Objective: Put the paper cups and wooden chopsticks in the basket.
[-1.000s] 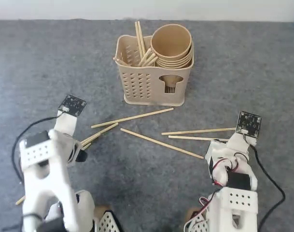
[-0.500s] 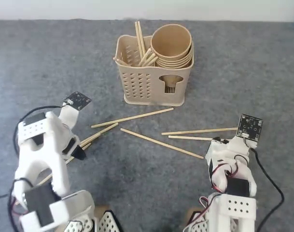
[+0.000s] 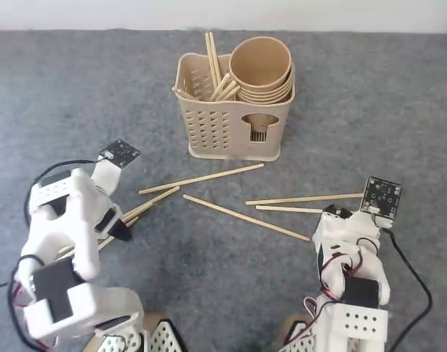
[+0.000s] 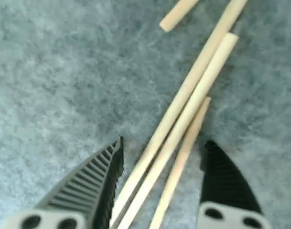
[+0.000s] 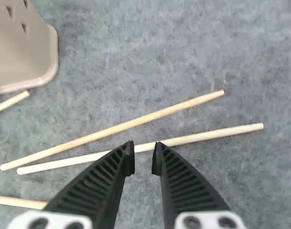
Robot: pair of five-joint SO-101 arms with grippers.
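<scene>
Five or so paper cups [image 3: 261, 66], nested in one stack, stand in the right half of the basket [image 3: 234, 117], which sits upright towards the far edge of the table [image 3: 377, 95], about midway across. Several wooden chopsticks [image 3: 212, 62] lean in the basket's left half, their ends poking above the rim. More chopsticks lie loose on the grey surface between the basket and the near edge. One long stick [image 3: 201, 178] slants just in front of the basket, and another long stick [image 3: 245, 217] runs from the middle towards the near-right corner. Two nearly parallel sticks [image 3: 304, 199] lie to the right of these. A short bundle [image 3: 153, 202] lies left of the middle, angled towards the near-left corner. The left gripper [image 3: 120, 227] is low over the middle of that bundle. In the left wrist view the left gripper [image 4: 162, 148] is spread wide with three sticks [image 4: 183, 119] lying side by side between its dark fingers [image 4: 107, 171]; none of them is pinched. The end of a further stick [image 4: 178, 12] shows beyond them. The right gripper [image 5: 143, 155] sits at the near-right part of the table, its jaws drawn almost together with a thin slit left between them, grasping nothing. Its tips hang over the nearer one [image 5: 198, 136] of the two parallel sticks, with the farther one [image 5: 116, 126] just beyond. A corner of the basket [image 5: 21, 47] shows in the right wrist view.
</scene>
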